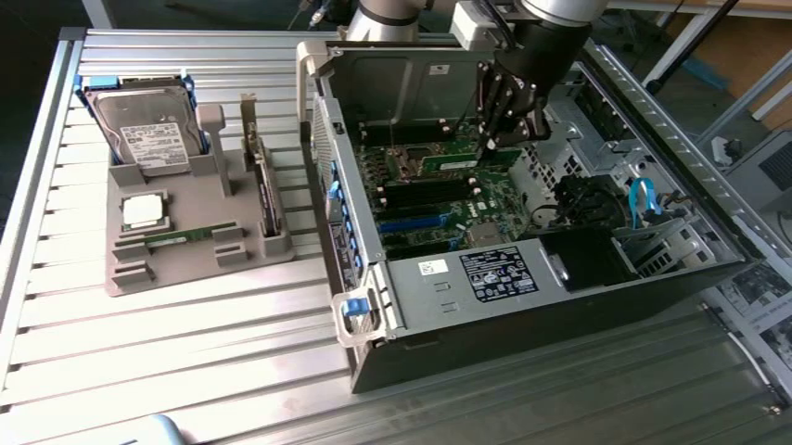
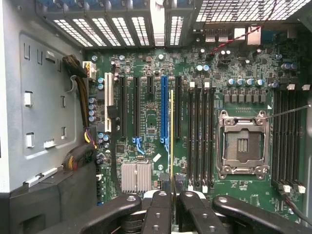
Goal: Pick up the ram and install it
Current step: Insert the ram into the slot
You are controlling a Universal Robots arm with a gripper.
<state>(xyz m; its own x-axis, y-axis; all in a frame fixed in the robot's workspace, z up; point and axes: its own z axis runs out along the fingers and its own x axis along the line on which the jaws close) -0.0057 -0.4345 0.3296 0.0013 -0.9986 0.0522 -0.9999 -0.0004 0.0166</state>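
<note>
I see the ram (image 1: 461,164), a thin green stick seen edge-on (image 2: 171,131), pinched in my nearly closed claw (image 1: 507,139) over the motherboard (image 2: 156,112) inside the case (image 1: 371,83).

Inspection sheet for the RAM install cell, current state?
Surface: slatted metal table, bare apart from holder, case and a pale blue object.
Job's things: ram held edge-on over the motherboard; twin ram in the grey holder.
Clutter: hard drive, processor chip, expansion card, all in the holder.
Grippers: gripper shut on the ram, inside the open PC case.
Cables: blue cable, wire bundle in the case.
Surroundings: metal legs and printed papers beyond the table.
</note>
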